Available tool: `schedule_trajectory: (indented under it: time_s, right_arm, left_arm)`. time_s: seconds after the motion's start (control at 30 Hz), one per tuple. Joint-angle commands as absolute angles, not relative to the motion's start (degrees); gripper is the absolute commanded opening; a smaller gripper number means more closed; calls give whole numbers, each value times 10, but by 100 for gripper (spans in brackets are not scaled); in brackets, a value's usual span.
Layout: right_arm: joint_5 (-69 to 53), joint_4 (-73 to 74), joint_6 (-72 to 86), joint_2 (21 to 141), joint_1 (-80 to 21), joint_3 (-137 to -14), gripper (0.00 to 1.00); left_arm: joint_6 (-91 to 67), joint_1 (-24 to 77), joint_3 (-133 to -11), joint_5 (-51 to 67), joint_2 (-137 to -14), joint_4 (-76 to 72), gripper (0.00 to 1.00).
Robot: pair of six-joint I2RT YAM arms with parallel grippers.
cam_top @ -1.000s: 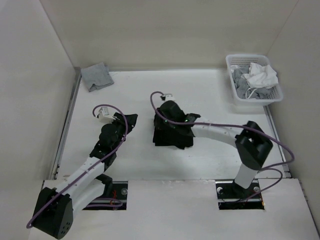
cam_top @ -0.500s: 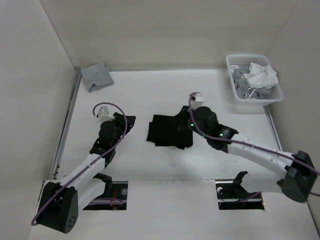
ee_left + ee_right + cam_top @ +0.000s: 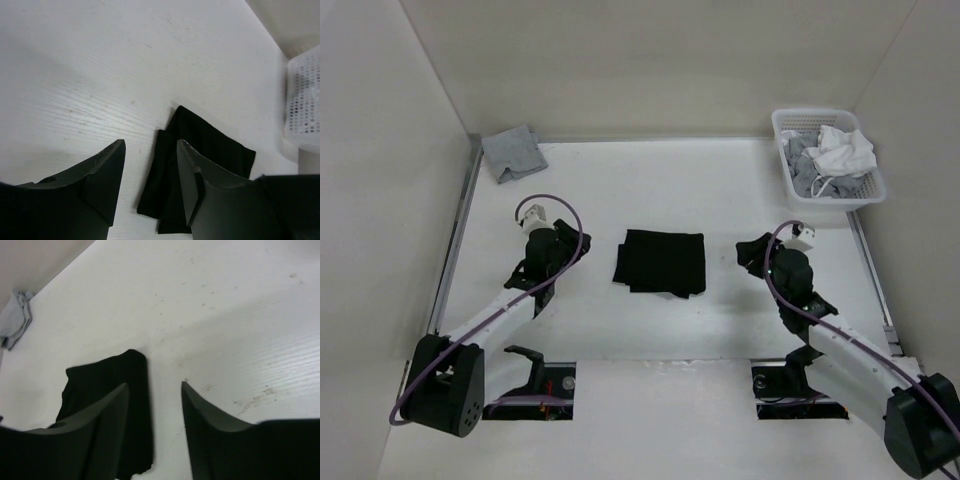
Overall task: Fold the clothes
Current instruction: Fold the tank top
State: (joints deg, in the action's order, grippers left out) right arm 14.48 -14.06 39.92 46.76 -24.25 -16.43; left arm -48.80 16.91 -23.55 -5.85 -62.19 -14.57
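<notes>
Both pairs of jaws stand spread and empty, one on each side of the clothes (image 3: pixel 660 262), not touching them. They lie as a compact black folded rectangle in the middle of the table (image 3: pixel 720 190). Folding seems finished; next I expect only retreat.

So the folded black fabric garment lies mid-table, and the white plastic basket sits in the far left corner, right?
No: the top external view shows the white plastic basket in the far right corner; a small grey cloth occupies the far left. The folded black fabric garment does lie mid-table.
</notes>
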Motion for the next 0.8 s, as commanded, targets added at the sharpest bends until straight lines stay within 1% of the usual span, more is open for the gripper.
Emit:
schedule_trajectory:
  time_s: [0.0, 0.07, 0.17, 0.3, 0.47, 0.6, 0.77]
  right_arm:
    - [160, -230, 431, 484, -218, -162, 55]
    - [165, -255, 429, 504, -215, -158, 61]
    - [170, -293, 426, 533, -210, -148, 63]
    - [185, -318, 417, 561, -210, -137, 63]
    - [192, -322, 410, 556, -208, -135, 64]
    - [192, -321, 411, 567, -206, -134, 64]
    - [188, -316, 412, 608, -206, -149, 63]
  left_arm:
    - [-466, 155, -251, -85, -639, -117, 45]
    - [-468, 152, -249, -87, -656, -119, 46]
    - [-474, 146, -246, -87, -678, -127, 46]
    - [-471, 144, -253, -88, -704, -137, 48]
    - [-467, 144, -258, -66, -735, -174, 49]
    - [-460, 137, -259, -69, -726, -189, 49]
    - [-452, 136, -270, -66, -719, -189, 49]
